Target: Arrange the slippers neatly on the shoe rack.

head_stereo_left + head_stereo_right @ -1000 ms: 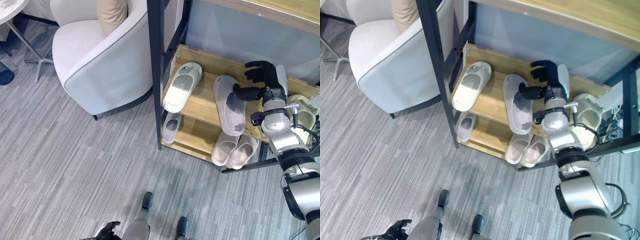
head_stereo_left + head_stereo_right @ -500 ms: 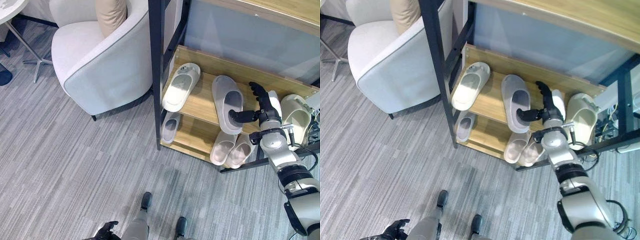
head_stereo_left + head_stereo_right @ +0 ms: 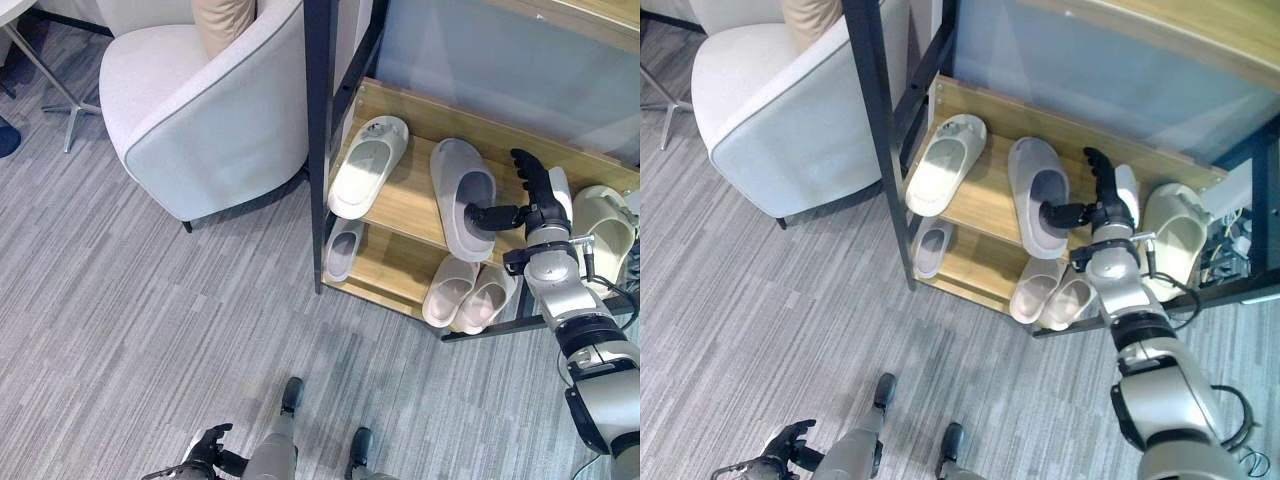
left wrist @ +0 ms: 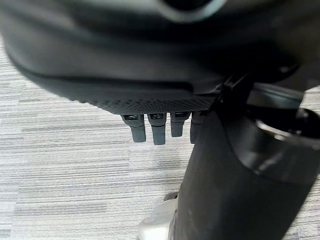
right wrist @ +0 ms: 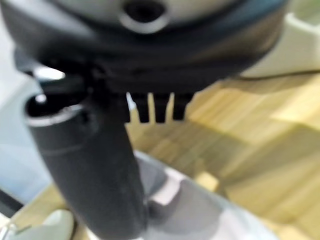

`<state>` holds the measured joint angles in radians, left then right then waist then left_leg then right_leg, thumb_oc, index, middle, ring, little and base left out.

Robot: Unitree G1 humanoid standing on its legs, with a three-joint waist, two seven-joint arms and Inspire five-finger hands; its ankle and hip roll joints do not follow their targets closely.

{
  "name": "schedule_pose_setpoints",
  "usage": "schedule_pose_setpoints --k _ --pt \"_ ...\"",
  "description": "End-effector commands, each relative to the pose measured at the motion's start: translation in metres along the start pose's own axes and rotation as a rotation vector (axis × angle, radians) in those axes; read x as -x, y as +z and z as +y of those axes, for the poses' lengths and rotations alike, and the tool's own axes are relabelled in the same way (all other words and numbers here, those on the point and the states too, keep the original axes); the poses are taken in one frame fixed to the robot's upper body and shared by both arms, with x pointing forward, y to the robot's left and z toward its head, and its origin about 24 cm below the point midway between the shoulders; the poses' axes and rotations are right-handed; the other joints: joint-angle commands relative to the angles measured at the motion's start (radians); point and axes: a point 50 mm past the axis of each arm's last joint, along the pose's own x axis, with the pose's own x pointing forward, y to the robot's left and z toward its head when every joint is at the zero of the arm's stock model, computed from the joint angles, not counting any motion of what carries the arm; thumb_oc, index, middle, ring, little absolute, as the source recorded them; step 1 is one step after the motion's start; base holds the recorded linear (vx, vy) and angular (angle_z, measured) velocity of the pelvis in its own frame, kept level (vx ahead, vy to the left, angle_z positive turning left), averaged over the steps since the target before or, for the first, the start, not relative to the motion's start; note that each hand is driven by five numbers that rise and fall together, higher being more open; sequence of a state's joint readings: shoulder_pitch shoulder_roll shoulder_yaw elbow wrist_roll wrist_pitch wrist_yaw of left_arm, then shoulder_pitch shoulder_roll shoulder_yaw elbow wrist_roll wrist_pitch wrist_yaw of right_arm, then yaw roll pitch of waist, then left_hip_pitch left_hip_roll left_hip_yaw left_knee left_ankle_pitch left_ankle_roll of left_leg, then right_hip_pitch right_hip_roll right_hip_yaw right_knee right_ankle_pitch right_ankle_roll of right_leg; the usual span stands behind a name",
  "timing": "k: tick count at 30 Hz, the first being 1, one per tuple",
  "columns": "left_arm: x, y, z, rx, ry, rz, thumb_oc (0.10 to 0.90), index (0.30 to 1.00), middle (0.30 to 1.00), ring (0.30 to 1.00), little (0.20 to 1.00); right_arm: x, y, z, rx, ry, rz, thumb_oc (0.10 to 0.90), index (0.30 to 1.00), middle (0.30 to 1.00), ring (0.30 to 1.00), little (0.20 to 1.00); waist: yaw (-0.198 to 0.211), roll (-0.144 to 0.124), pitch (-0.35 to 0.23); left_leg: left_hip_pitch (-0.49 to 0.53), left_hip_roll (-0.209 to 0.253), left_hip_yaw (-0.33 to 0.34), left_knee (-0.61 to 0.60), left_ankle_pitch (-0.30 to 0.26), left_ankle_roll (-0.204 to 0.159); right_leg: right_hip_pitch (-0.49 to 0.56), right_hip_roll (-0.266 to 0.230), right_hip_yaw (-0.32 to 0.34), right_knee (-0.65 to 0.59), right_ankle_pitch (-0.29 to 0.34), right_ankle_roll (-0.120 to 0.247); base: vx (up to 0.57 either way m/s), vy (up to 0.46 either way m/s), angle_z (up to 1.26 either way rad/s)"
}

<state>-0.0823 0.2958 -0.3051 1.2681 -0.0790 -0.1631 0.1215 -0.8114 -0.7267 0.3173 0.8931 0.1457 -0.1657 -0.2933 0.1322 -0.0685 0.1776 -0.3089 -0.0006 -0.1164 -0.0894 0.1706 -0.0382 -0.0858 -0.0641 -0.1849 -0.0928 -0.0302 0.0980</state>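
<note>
The shoe rack (image 3: 408,203) has at least three wooden shelves in a black frame. Its middle shelf holds a cream slipper (image 3: 367,165), a grey slipper (image 3: 455,190) and, at the far right, another cream slipper (image 3: 605,225). Below lie a small grey slipper (image 3: 343,250) and a pale pink pair (image 3: 468,292). My right hand (image 3: 540,200) is at the grey slipper's right side. It is open, its fingers straight and its thumb (image 5: 100,165) poking into the slipper's opening (image 5: 200,210). My left hand (image 3: 205,448) hangs low over the carpet, relaxed and holding nothing.
A white armchair (image 3: 190,110) with a tan cushion (image 3: 225,20) stands just left of the rack's black front post (image 3: 318,150). A table's metal leg (image 3: 70,110) is at the far left. Grey striped carpet (image 3: 150,320) lies in front of the rack.
The right hand has come down from the grey slipper's far end to its right side, and the thumb has gone into the opening. The view has shifted a little.
</note>
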Motion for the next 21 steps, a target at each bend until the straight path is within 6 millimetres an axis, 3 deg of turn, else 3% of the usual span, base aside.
schedule_pose_setpoints --k 1,2,3,4,5,6,7,12,14,15,17,20,21 --pt "-0.007 0.037 0.011 0.048 0.043 -0.123 0.800 0.900 0.900 0.900 0.900 -0.018 0.046 -0.032 -0.073 -0.146 -0.172 0.800 0.900 0.900 0.900 0.900 0.015 -0.014 -0.046 0.054 -0.001 0.066 0.002 -0.122 -0.041 -0.084 -0.062 0.046 0.006 0.036 0.055 0.00 0.000 0.00" --pt "-0.007 0.037 0.011 0.048 0.044 -0.123 0.800 0.900 0.900 0.900 0.900 -0.018 0.046 -0.032 -0.073 -0.146 -0.172 0.800 0.900 0.900 0.900 0.900 0.016 -0.014 -0.046 0.054 -0.001 0.066 0.002 -0.122 -0.041 -0.084 -0.062 0.046 0.006 0.036 0.055 0.00 0.000 0.00" --pt "-0.008 0.056 0.011 0.077 0.046 -0.192 0.800 0.900 0.900 0.900 0.900 -0.017 0.044 -0.030 -0.074 -0.140 -0.163 0.800 0.900 0.900 0.900 0.900 0.015 -0.015 -0.051 0.056 -0.003 0.064 0.002 -0.125 -0.040 -0.083 -0.062 0.045 0.006 0.035 0.055 0.03 -0.014 0.01" --pt "-0.009 0.061 0.012 0.079 0.049 -0.210 0.800 0.900 0.900 0.900 0.900 -0.017 0.044 -0.029 -0.079 -0.139 -0.161 0.758 0.836 0.836 0.836 0.836 0.015 -0.015 -0.053 0.059 -0.004 0.063 0.002 -0.127 -0.040 -0.080 -0.062 0.045 0.006 0.034 0.055 0.04 -0.013 0.01" --pt "-0.009 0.066 0.012 0.082 0.053 -0.225 0.800 0.900 0.900 0.900 0.900 -0.017 0.043 -0.029 -0.087 -0.142 -0.159 0.595 0.592 0.592 0.592 0.592 0.014 -0.016 -0.054 0.062 -0.005 0.062 0.002 -0.128 -0.039 -0.077 -0.063 0.044 0.006 0.034 0.055 0.04 0.004 0.02" --pt "-0.009 0.070 0.013 0.085 0.055 -0.241 0.800 0.900 0.900 0.900 0.900 -0.016 0.042 -0.028 -0.107 -0.149 -0.150 0.478 0.418 0.418 0.418 0.418 0.014 -0.015 -0.057 0.066 -0.005 0.062 0.002 -0.130 -0.038 -0.073 -0.064 0.043 0.006 0.032 0.055 0.03 0.012 0.02" --pt "-0.009 0.072 0.014 0.087 0.059 -0.252 0.800 0.900 0.900 0.900 0.900 -0.016 0.041 -0.027 -0.121 -0.155 -0.147 0.406 0.309 0.309 0.309 0.309 0.015 -0.013 -0.059 0.069 -0.006 0.062 0.002 -0.132 -0.038 -0.071 -0.064 0.044 0.006 0.032 0.055 0.03 0.021 0.02" --pt "-0.008 0.086 0.015 0.141 0.068 -0.307 0.800 0.900 0.900 0.900 0.900 -0.009 0.027 -0.013 -0.128 -0.122 -0.107 0.400 0.300 0.300 0.300 0.300 0.015 -0.015 -0.072 0.094 -0.007 0.063 0.002 -0.143 -0.034 -0.048 -0.068 0.042 0.006 0.024 0.056 0.02 0.001 0.00" --pt "-0.004 0.112 0.026 0.166 0.096 -0.412 0.800 0.900 0.900 0.900 0.900 -0.003 0.020 -0.006 -0.124 -0.103 -0.099 0.400 0.300 0.300 0.300 0.300 0.012 -0.015 -0.076 0.102 -0.008 0.063 0.002 -0.146 -0.031 -0.039 -0.068 0.044 0.006 0.022 0.057 0.02 0.002 0.01" --pt "-0.004 0.111 0.026 0.165 0.096 -0.411 0.800 0.900 0.900 0.900 0.900 -0.003 0.020 -0.006 -0.124 -0.103 -0.097 0.400 0.300 0.300 0.300 0.300 0.013 -0.016 -0.076 0.104 -0.008 0.063 0.002 -0.146 -0.031 -0.038 -0.068 0.044 0.006 0.022 0.057 0.02 0.020 0.04" --pt "0.012 0.163 0.043 0.155 0.124 -0.649 0.800 0.900 0.900 0.900 0.900 0.008 0.007 0.001 -0.127 -0.090 -0.080 0.400 0.300 0.300 0.300 0.300 0.010 -0.014 -0.079 0.115 -0.008 0.065 0.002 -0.152 -0.030 -0.027 -0.072 0.040 0.006 0.021 0.061 0.01 0.022 0.04" --pt "0.049 0.248 0.092 0.228 0.227 -0.953 0.800 0.900 0.900 0.900 0.900 0.022 -0.008 0.019 -0.145 -0.050 -0.044 0.400 0.300 0.300 0.300 0.300 -0.004 -0.016 -0.084 0.139 -0.006 0.068 0.002 -0.164 -0.030 -0.007 -0.071 0.040 0.006 0.014 0.064 0.01 -0.001 0.05" --pt "0.049 0.248 0.092 0.227 0.227 -0.954 0.800 0.900 0.900 0.900 0.900 0.022 -0.008 0.018 -0.145 -0.051 -0.044 0.400 0.300 0.300 0.300 0.300 -0.004 -0.017 -0.085 0.136 -0.006 0.068 0.002 -0.161 -0.029 -0.010 -0.071 0.040 0.006 0.017 0.064 0.04 -0.053 -0.01"
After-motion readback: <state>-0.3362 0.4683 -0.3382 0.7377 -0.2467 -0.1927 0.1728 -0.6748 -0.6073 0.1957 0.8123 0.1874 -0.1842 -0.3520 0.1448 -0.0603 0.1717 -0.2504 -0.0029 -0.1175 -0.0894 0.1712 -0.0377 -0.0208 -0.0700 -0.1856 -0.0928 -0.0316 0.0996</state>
